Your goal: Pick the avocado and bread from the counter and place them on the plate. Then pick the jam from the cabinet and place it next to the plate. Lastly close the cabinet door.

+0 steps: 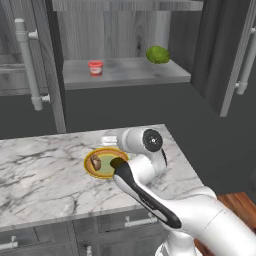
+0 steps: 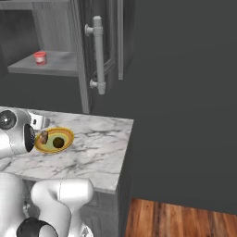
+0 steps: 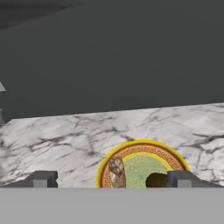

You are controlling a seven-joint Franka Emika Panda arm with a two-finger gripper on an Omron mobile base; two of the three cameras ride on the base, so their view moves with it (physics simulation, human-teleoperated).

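Cabinet (image 1: 115,30): the wall cupboard stands open above the counter (image 1: 45,175), its left door (image 1: 47,65) swung wide with a long silver handle (image 1: 27,62).
Jam (image 1: 95,68): a small red jar with a pale band sits upright on the grey shelf (image 1: 125,75), toward its nine o'clock end, well apart from a bright green round lump (image 1: 157,54) at the three o'clock end.
Jam, handling: likely light and rigid with smooth, possibly slippery sides; a pinch across the middle of the body, jaws level, looks the safest hold, since a high grip near the lid could tip it.
Bread (image 1: 95,162): the mottled brown chunk lies on the plate (image 1: 102,173), at its nine o'clock rim in the hand view.
Avocado (image 2: 58,142): the dark oval rests in the plate's pale green centre, just beside the bread; both look rigid and settled.
Gripper (image 3: 111,180): empty and spread wide, its two dark fingertips (image 3: 40,179) raised well above the counter and the plate.
Stage: the counter items appear delivered; the jam seems next, then the door.
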